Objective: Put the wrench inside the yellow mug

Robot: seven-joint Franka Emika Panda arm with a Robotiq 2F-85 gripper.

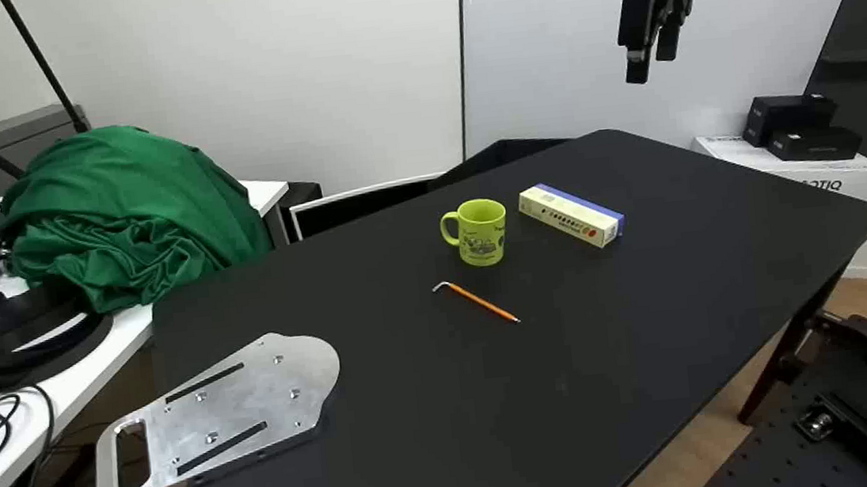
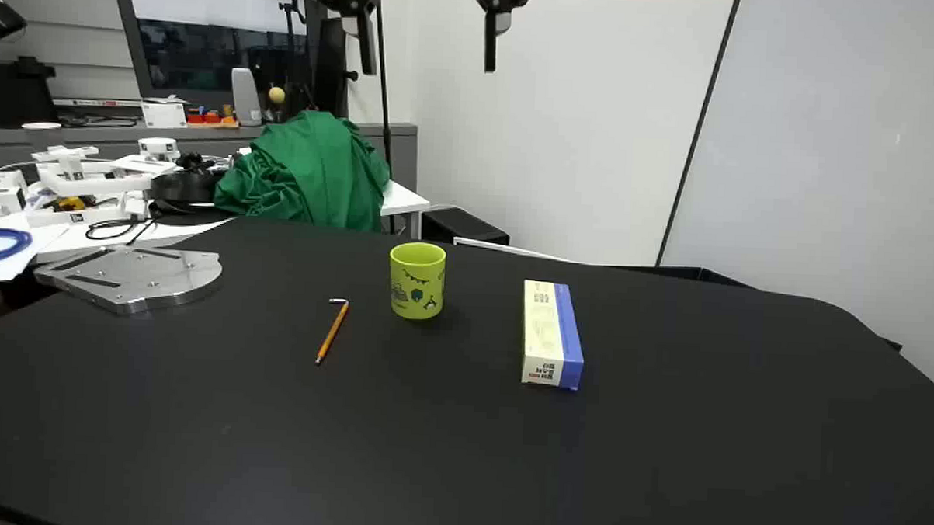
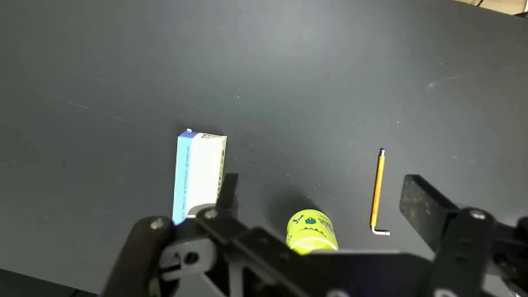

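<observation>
The wrench is a thin orange L-shaped hex key with metal ends. It lies flat on the black table, in both exterior views (image 1: 485, 303) (image 2: 332, 333) and in the wrist view (image 3: 377, 189). The yellow-green mug stands upright beside it, in both exterior views (image 1: 482, 240) (image 2: 417, 286). Its handle shows in an exterior view. In the wrist view the mug (image 3: 310, 226) is partly hidden behind the gripper body. My gripper is open and empty, high above the table, in both exterior views (image 1: 652, 62) (image 2: 430, 63). In the wrist view the gripper's fingers (image 3: 324, 193) stand wide apart.
A yellow-and-white box with a blue side (image 1: 567, 215) (image 2: 550, 335) (image 3: 204, 173) lies near the mug. A silver metal plate (image 1: 246, 405) (image 2: 144, 273) sits at a table edge. A green cloth (image 1: 128, 213) is heaped on the white side desk.
</observation>
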